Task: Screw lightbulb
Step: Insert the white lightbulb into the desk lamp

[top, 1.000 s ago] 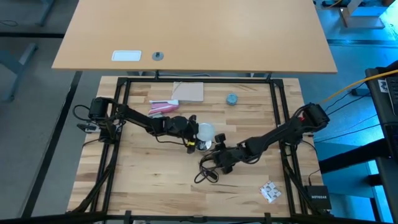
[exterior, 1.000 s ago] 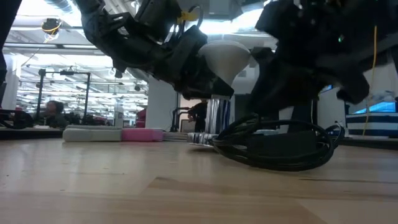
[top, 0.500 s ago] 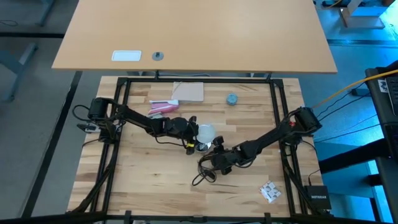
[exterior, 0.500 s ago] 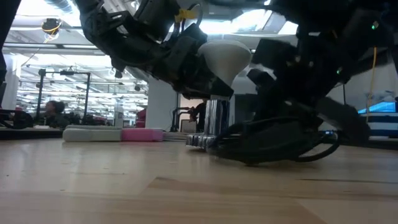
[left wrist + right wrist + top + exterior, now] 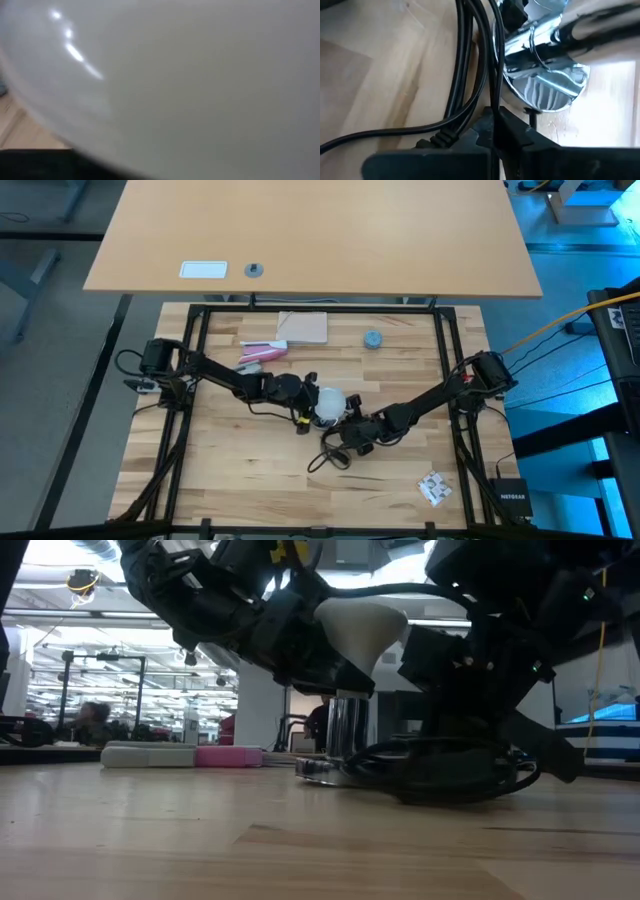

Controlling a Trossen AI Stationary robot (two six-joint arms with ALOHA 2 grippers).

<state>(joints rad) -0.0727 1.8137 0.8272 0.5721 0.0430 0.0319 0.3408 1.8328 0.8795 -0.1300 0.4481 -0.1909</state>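
**Bulb over the socket, right claw closed tight**

Down at table level, the pale wood grain of the table (image 5: pixel 200 850) runs right up to the lens, smooth and faintly glossy. Just past it sits a loose tangle of black cord (image 5: pixel 455 770), rubbery and looped, and it hides the socket's foot on that side. The right gripper (image 5: pixel 495 130) is down among that cord with its fingers pressed together; from its own camera they meet on a strand of cord, though how firmly they hold it is hard to make out.

Behind the cord stands the socket (image 5: pixel 345 735), a shiny silvery cylinder on a flared mirror-like base (image 5: pixel 547 90). Right above it hangs the lightbulb (image 5: pixel 360 625), matte white, cone narrowing downward. Its screw end is lost behind dark gripper parts, so whether the thread is in the socket cannot be told.

The left gripper (image 5: pixel 308 406) is clamped on the lightbulb's narrow neck; its wrist camera sees almost nothing but frosted white glass.

Farther back lies a flat grey and pink bar (image 5: pixel 185 755), then a tan board (image 5: pixel 303 327) and a small blue-grey round cap (image 5: pixel 372 338) near the table's far edge. Beyond, the room is blurry clutter.
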